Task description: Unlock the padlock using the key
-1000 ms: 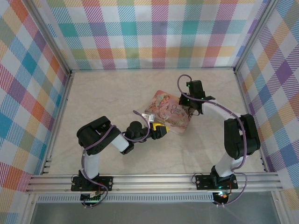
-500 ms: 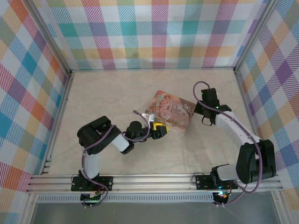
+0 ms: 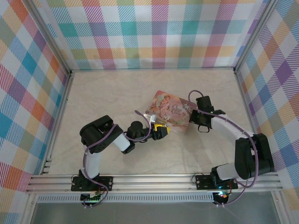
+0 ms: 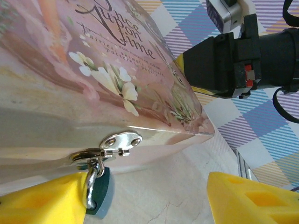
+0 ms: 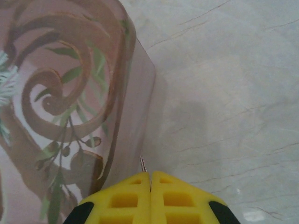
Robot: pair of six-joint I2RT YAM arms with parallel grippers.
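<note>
In the left wrist view the padlock (image 4: 101,195), small with a bluish body and a metal shackle, hangs from the silver hasp (image 4: 114,144) on the front of the pink tin (image 4: 93,70). My left gripper (image 4: 149,203) is open, and the padlock lies against its left finger (image 4: 42,200); the other finger (image 4: 257,198) stands well apart. My right gripper (image 5: 150,179) is shut on the key (image 5: 144,163). Only the key's thin silvery tip sticks out, right beside the tin's side wall (image 5: 133,116). From above, the right gripper (image 3: 191,120) sits at the tin's right edge.
The pink tin (image 3: 170,112) lies mid-table on the pale marbled surface (image 3: 112,93). Checkered walls (image 3: 154,32) close in the back and both sides. The right arm's black wrist (image 4: 219,65) hangs just past the tin's far corner in the left wrist view.
The right arm swung from over the tin's top right out to the right, then came back down to the tin's right edge. The left gripper stayed at the tin's front.
</note>
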